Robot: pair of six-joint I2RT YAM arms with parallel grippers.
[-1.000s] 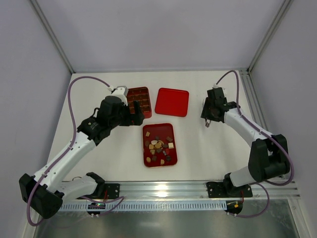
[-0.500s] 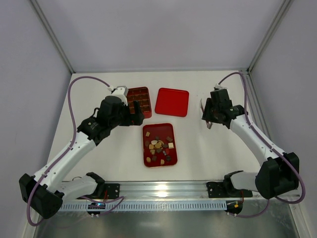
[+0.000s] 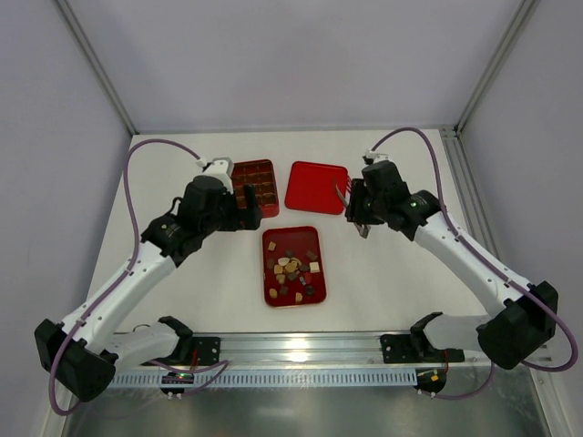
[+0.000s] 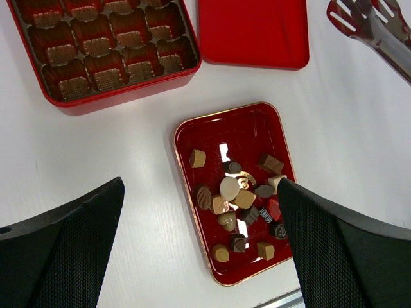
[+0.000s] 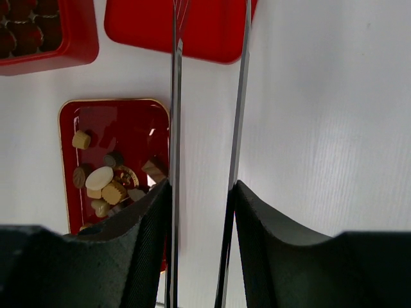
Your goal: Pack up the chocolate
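The chocolate (image 3: 290, 267), several small dark, light brown and cream pieces, lies loose in a shallow red tray (image 3: 267, 278); it also shows in the left wrist view (image 4: 237, 199) and the right wrist view (image 5: 106, 183). My left gripper (image 3: 248, 211) is open and empty, hovering at the red compartmented box's front right corner. My right gripper (image 3: 355, 208) is shut on metal tongs (image 5: 174, 128), whose two arms stand apart. The tongs' tips reach over the flat red lid (image 5: 180, 25). The tongs also show in the left wrist view (image 4: 372, 32).
A red compartmented box (image 3: 255, 182) with brown paper cups stands at the back left, also in the left wrist view (image 4: 103, 51). The flat red lid (image 3: 316, 187) lies to its right. Walls enclose the white table.
My right arm has swung left with the tongs, from the table's right side to the lid's right edge above the tray. The left arm has not moved.
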